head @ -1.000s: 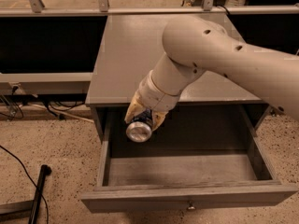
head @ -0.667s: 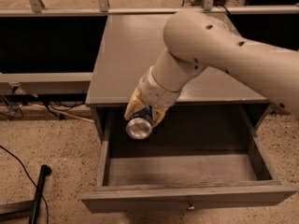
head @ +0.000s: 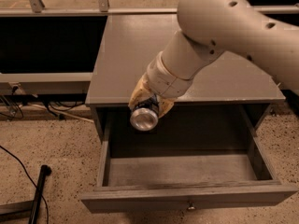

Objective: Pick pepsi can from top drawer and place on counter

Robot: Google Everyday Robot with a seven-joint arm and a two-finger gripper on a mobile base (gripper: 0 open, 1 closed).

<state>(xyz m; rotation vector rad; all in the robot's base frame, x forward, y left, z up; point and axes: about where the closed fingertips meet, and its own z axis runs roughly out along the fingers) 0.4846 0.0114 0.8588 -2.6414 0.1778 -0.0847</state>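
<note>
Gripper is clamped on the can, with the tan fingers on either side of the can body. The can is off every surface, in the air at the counter's front edge and above the back left part of the open drawer. It's tipped so its silver end faces the camera and a bit downward, and only a sliver of the dark body shows behind that end. The drawer is pulled all the way out with the bare grey floor showing, and the small knob sits at the centre of the front panel. The counter is a flat grey top. The big cream arm comes in from the upper right and crosses over the counter's right half down to the wrist at the front edge. Speckled floor around the cabinet, cables on the left, and a black pole lying at the lower left.
</note>
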